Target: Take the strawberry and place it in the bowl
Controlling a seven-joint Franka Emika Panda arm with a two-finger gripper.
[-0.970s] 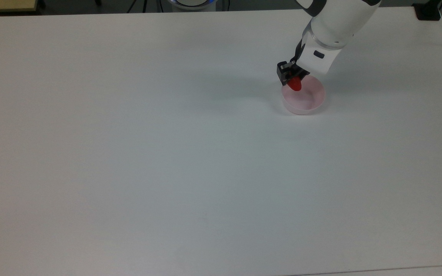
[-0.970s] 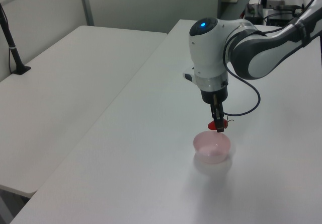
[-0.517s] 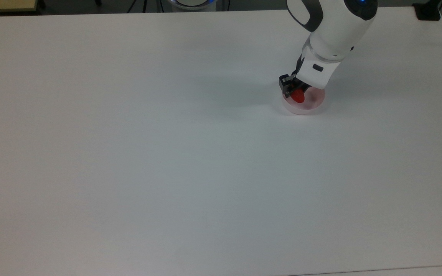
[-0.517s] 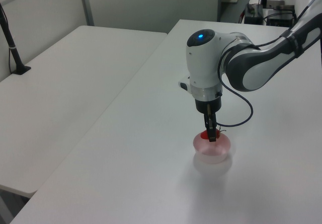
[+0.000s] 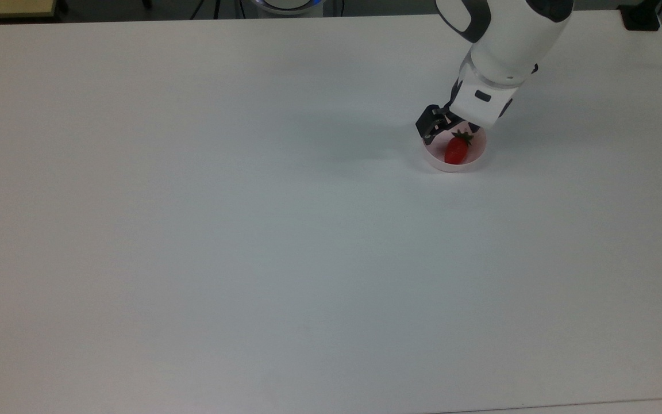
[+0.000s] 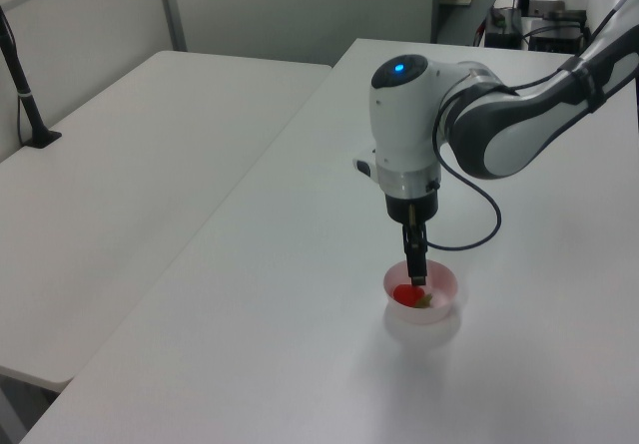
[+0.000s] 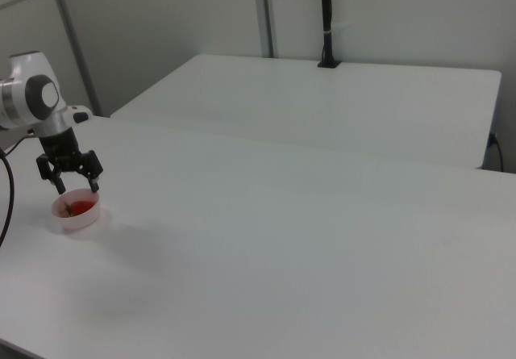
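The red strawberry (image 5: 456, 149) with its green cap lies free inside the pale pink bowl (image 5: 479, 160) at the top view's right. In the left view the strawberry (image 6: 406, 295) rests on the floor of the bowl (image 6: 444, 303); in the right view the strawberry (image 7: 78, 207) is a red patch inside the bowl (image 7: 81, 219). My gripper (image 5: 450, 128) hovers just above the bowl's rim, open and holding nothing. The right view shows the gripper (image 7: 76, 186) with its two fingers spread wide over the bowl. The gripper (image 6: 418, 279) hangs straight down over the bowl in the left view.
The bowl stands on a wide white table (image 5: 250, 230). A second white table (image 6: 120, 165) stands beside it, with a black pole (image 7: 326, 20) clamped at its far edge. A black cable (image 6: 479, 234) loops from the arm near the bowl.
The gripper opened and let the strawberry go; it now lies in the bowl. The gripper has stayed just above the rim.
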